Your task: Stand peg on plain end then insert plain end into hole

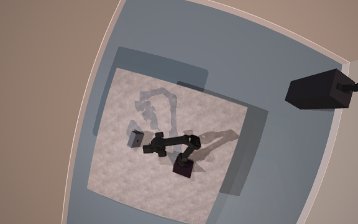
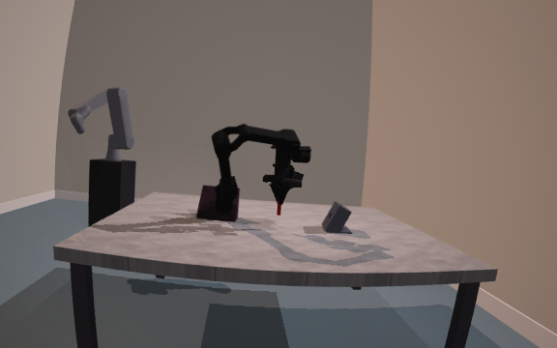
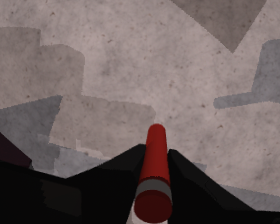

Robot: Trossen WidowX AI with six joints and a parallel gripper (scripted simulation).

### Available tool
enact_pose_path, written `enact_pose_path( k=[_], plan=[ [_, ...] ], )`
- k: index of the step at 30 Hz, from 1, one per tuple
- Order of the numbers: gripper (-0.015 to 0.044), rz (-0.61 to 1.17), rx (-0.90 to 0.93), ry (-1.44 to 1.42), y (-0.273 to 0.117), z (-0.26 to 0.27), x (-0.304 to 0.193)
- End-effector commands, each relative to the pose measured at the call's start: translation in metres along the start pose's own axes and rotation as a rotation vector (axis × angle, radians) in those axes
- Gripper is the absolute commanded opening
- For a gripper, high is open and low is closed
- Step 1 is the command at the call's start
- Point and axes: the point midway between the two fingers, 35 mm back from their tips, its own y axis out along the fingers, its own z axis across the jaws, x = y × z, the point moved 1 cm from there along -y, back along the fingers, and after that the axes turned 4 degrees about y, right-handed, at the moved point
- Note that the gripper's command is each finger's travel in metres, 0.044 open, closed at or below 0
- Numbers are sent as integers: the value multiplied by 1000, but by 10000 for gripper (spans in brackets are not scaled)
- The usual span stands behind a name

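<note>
The red peg [image 2: 278,211] [image 3: 156,165] is upright, with its banded end up near the wrist camera and its plain end down. It hangs above the table top. My gripper [image 2: 279,202] [image 3: 156,153] points down and is shut on the peg, one finger on each side of it below the pale band. In the overhead view the arm hides the peg. The sloped grey panel [image 1: 139,136] [image 2: 339,218] stands on the table a short way beyond my gripper, apart from it. Its dark hole [image 1: 137,140] [image 2: 330,215] shows in the face turned toward the arm.
The arm's dark red base block [image 1: 183,169] [image 2: 207,203] sits on the table [image 1: 154,190] [image 2: 172,251]. Shadows of the arm lie across the table top. A second grey arm [image 2: 120,118] stands on a black pedestal [image 2: 104,188] beyond the table.
</note>
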Motion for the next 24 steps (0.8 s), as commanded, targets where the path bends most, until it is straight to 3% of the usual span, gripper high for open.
enact_pose_path(
  k=[1,24],
  plan=[
    [0,6,-2,-2,-16,0,1],
    [0,-83,-3,-12,-10,12,17]
  ],
)
